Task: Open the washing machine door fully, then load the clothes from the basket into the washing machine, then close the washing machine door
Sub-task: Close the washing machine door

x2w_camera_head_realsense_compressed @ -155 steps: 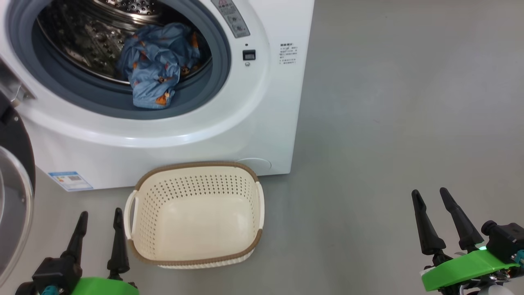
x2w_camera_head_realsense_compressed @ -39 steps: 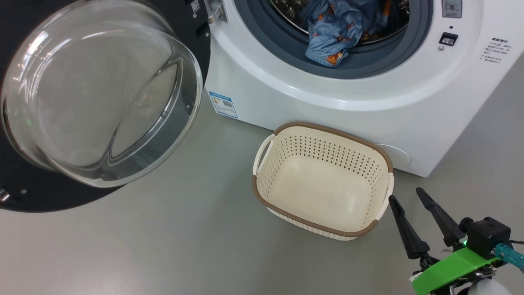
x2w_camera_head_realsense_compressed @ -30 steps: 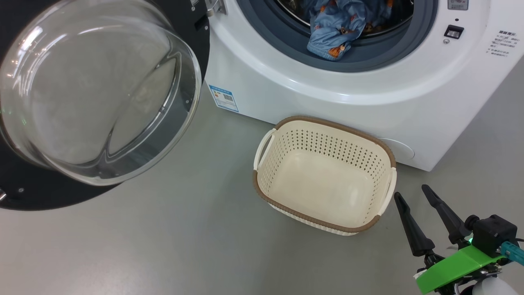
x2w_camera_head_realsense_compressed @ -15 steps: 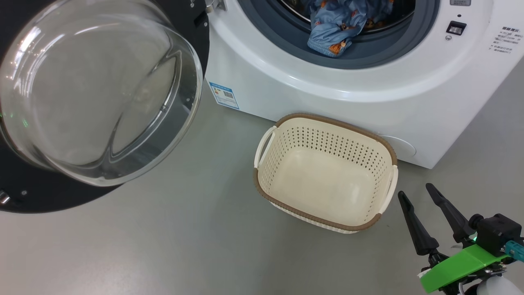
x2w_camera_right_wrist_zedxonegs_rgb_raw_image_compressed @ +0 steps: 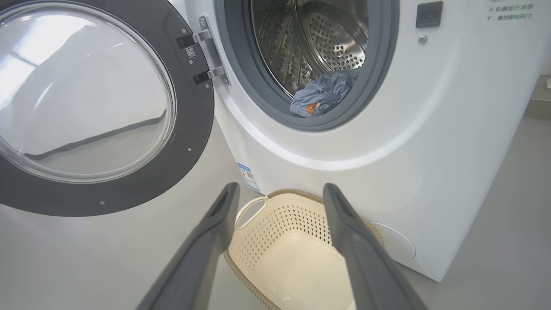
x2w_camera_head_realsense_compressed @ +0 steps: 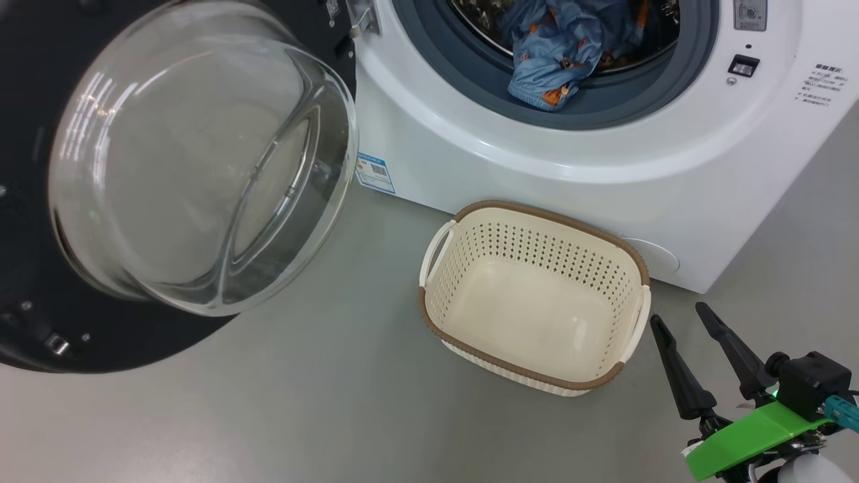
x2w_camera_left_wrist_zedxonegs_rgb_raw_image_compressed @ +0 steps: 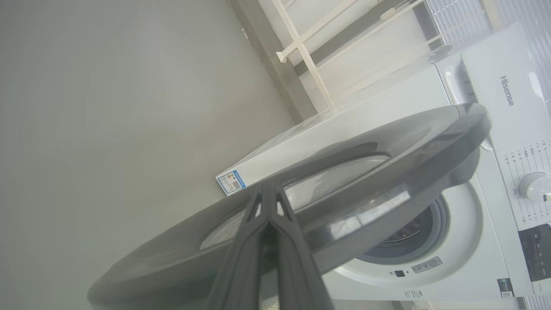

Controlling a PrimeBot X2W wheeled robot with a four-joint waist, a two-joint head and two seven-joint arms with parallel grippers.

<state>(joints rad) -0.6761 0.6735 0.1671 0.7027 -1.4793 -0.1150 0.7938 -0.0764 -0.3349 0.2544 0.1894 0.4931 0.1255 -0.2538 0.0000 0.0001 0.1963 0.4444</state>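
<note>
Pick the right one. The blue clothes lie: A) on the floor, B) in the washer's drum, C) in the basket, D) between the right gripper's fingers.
B: the clothes lie in the washing machine drum, a fold drooping over the grey seal; the basket holds nothing.

Glossy black rim and clear glass on the washing machine door (x2w_camera_head_realsense_compressed: 201, 154), shiny steel drum (x2w_camera_right_wrist_zedxonegs_rgb_raw_image_compressed: 327, 43), matt plastic basket (x2w_camera_head_realsense_compressed: 537, 225).

Light was bright and even, shadows faint. White glare streaked the washing machine door (x2w_camera_head_realsense_compressed: 201, 154) glass. My left wrist view was hazy, my left jaws blurred, edges bowed.
</note>
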